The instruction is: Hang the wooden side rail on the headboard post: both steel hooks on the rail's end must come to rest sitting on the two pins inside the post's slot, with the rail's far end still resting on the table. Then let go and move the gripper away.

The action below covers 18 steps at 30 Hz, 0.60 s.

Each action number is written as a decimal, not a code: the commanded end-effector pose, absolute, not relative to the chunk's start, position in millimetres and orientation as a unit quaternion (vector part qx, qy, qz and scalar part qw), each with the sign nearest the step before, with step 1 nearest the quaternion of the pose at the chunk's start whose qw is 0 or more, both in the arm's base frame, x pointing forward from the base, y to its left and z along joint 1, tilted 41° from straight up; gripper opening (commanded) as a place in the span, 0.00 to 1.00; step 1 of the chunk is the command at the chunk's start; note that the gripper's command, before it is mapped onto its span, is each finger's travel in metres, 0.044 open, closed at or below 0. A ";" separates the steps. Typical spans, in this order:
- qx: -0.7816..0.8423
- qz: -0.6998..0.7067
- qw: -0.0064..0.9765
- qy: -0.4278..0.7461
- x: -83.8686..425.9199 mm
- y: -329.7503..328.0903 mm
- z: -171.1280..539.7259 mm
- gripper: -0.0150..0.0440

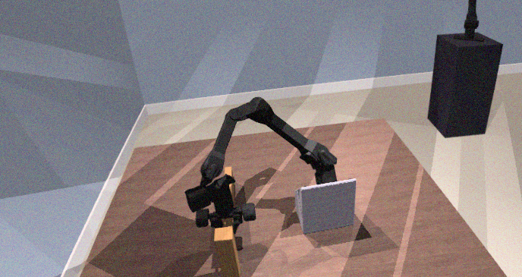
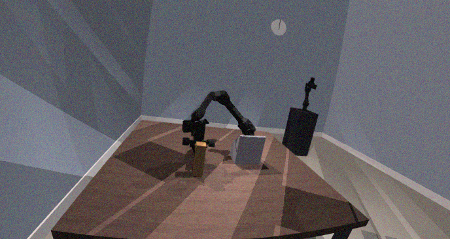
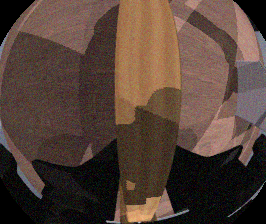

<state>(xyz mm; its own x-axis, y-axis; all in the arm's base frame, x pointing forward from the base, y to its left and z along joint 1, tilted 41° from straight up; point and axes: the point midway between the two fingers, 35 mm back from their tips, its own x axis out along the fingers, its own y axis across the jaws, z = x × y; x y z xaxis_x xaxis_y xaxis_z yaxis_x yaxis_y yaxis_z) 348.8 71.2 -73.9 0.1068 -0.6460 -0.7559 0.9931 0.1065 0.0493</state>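
The wooden headboard post (image 1: 224,234) (image 2: 200,158) stands upright in front of the arm, its lit top facing up. The wooden side rail (image 1: 228,171) (image 3: 146,60) runs back from behind the post, under the gripper; in the wrist view it passes lengthwise between the dark fingers. My gripper (image 1: 227,221) (image 2: 198,143) (image 3: 137,140) points down close behind the post and is shut on the rail. The post hides the rail's near end, the hooks, slot and pins, so whether the hooks sit on the pins cannot be told. The rail's far-end contact with the table is also unclear.
A light grey angled panel (image 1: 329,206) (image 2: 250,150) (image 3: 254,100) stands on the wooden table to the right of the post, in front of the arm's base. A dark pedestal (image 1: 464,89) (image 2: 300,132) with another black arm stands beyond the table at the back right.
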 end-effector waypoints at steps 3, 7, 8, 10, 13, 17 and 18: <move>0.298 -0.596 0.684 0.296 349.3 76.3 -73.9 0.25; 0.298 -0.596 0.684 0.296 349.6 76.7 -73.9 0.25; 0.298 -0.596 0.684 0.296 349.6 76.8 -73.8 0.25; 0.298 -0.596 0.684 0.296 349.8 77.1 -73.8 0.25; 0.298 -0.596 0.684 0.296 350.0 77.5 -73.8 0.25; 0.298 -0.596 0.684 0.296 350.2 78.0 -73.7 0.25; 0.298 -0.596 0.684 0.296 350.3 78.1 -73.7 0.25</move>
